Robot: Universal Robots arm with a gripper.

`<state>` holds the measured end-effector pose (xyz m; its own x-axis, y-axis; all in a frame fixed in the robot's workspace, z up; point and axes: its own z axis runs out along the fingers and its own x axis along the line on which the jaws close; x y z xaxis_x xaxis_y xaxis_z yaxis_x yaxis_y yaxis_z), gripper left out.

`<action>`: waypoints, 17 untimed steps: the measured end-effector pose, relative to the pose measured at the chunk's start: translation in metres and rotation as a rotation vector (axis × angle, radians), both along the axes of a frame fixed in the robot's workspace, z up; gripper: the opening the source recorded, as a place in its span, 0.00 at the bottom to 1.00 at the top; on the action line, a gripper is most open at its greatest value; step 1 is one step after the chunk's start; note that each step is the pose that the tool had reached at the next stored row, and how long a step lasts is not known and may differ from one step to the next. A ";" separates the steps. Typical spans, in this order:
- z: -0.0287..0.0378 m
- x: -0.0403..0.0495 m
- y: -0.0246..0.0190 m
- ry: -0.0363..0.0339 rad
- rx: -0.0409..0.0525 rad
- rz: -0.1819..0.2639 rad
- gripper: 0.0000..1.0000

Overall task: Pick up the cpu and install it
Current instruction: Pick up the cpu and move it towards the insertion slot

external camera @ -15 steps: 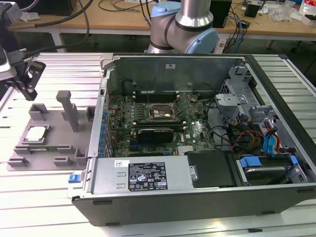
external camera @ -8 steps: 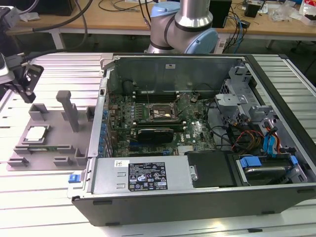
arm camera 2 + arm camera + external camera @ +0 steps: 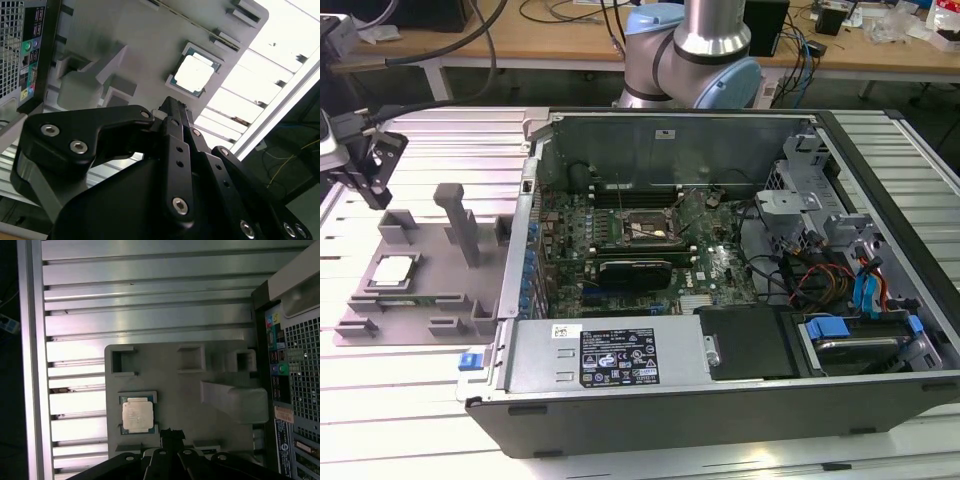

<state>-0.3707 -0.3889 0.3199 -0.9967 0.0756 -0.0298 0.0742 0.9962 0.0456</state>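
The computer case (image 3: 740,405) sits at the exterior view's right; at its left the gray tray (image 3: 450,285) holds the cpu (image 3: 395,271) flat in its pocket. Your claw (image 3: 170,434) hangs near it, pinched narrow and empty, so lowering it unopened likely jabs the plate or skids the cpu askew.

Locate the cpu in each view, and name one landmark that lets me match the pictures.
Exterior view: the cpu lies in a recess of the grey holder plate, at the exterior view's left, beside the open computer case.
Second wrist view: the cpu sits in that recess, just beyond the gripper.
First wrist view: the cpu sits in the recess, close to the gripper.
Shared landmark: the grey holder plate with its raised blocks.
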 end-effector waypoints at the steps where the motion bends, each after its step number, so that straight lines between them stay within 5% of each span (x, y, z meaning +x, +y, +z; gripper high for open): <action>1: 0.0000 -0.0004 0.0000 0.0000 0.0000 0.000 0.11; 17: -0.0034 -0.0077 0.0000 -0.0022 0.0000 0.000 0.11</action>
<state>-0.3784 -0.3889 0.3164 -0.9966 0.0755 -0.0319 0.0740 0.9962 0.0457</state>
